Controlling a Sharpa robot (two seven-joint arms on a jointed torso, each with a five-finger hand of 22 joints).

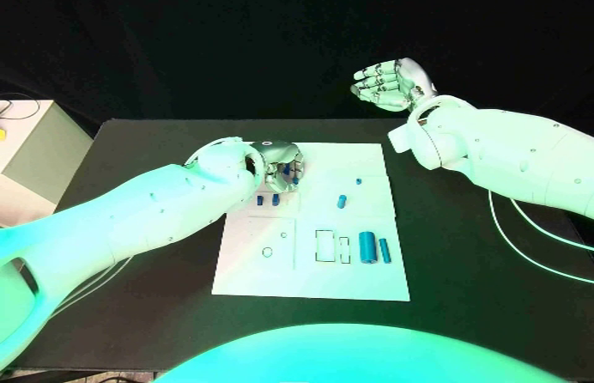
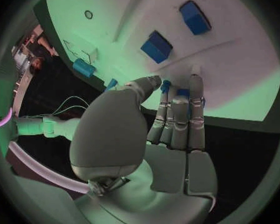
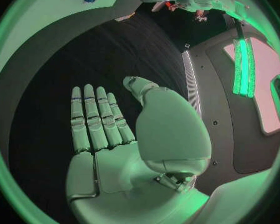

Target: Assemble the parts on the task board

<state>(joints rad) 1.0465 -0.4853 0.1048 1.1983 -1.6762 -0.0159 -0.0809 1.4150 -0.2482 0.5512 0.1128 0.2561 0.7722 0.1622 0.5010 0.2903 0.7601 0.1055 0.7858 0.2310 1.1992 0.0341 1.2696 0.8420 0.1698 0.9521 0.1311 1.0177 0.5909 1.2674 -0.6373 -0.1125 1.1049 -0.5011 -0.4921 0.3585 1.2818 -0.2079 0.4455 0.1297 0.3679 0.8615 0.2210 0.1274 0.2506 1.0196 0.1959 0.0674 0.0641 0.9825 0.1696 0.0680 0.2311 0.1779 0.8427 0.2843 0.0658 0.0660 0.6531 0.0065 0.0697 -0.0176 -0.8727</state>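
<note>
Now left hand [image 1: 279,164] at a blue part [image 2: 166,86] over flat white task board [image 1: 310,276], right hand [image 1: 394,82] released, raised.

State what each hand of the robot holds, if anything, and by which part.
The left hand has its fingertips at a small blue part over the task board; whether it holds it, and by which part of it, cannot be told. The right hand holds nothing, fingers extended.

A black counter [image 1: 148,331] carries a white board [image 1: 310,276] lying flat near its middle (long side running away from the robot). Thin pale cables [image 1: 545,237] trail over the counter's right part. A pale box [image 1: 37,155] stands just beside its left edge.
</note>
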